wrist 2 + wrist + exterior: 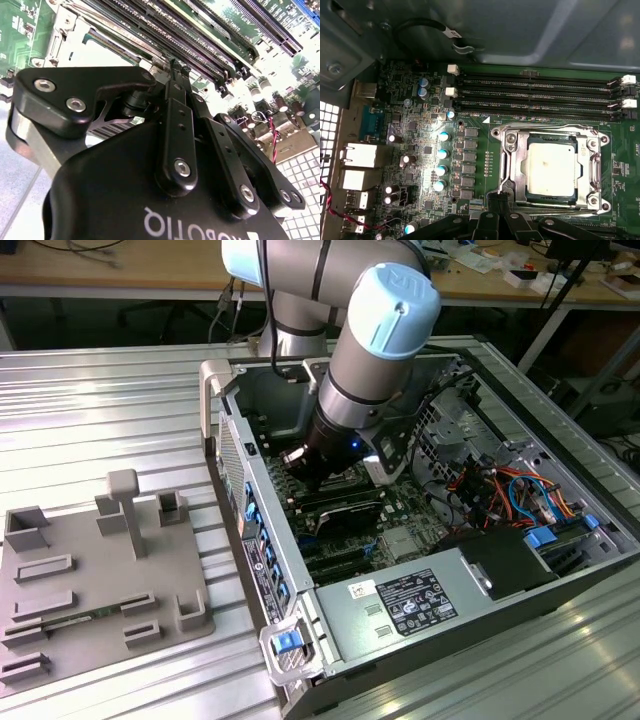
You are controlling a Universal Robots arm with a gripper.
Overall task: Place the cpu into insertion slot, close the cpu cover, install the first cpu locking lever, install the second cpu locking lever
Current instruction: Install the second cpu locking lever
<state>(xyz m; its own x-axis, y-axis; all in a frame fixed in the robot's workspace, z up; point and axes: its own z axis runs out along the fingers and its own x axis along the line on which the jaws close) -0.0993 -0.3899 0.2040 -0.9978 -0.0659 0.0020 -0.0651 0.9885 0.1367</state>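
Ribbed metal table (120, 410), desks (150, 270) behind

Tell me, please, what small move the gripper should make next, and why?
Probably a slight descent onto the socket's edge to press the lever there. In the first wrist view the cpu already sits in the insertion slot with the cpu cover down around it, and the gripper, fingers together, is at that edge.

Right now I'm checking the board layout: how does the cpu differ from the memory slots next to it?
In the first wrist view, the cpu is a flat square with a dull silver top, while the memory slots are long, narrow and black. The cpu sits seated under the cpu cover, a silver metal frame; the memory slots lie open with white clips at their ends. Both lie flat on the green motherboard.
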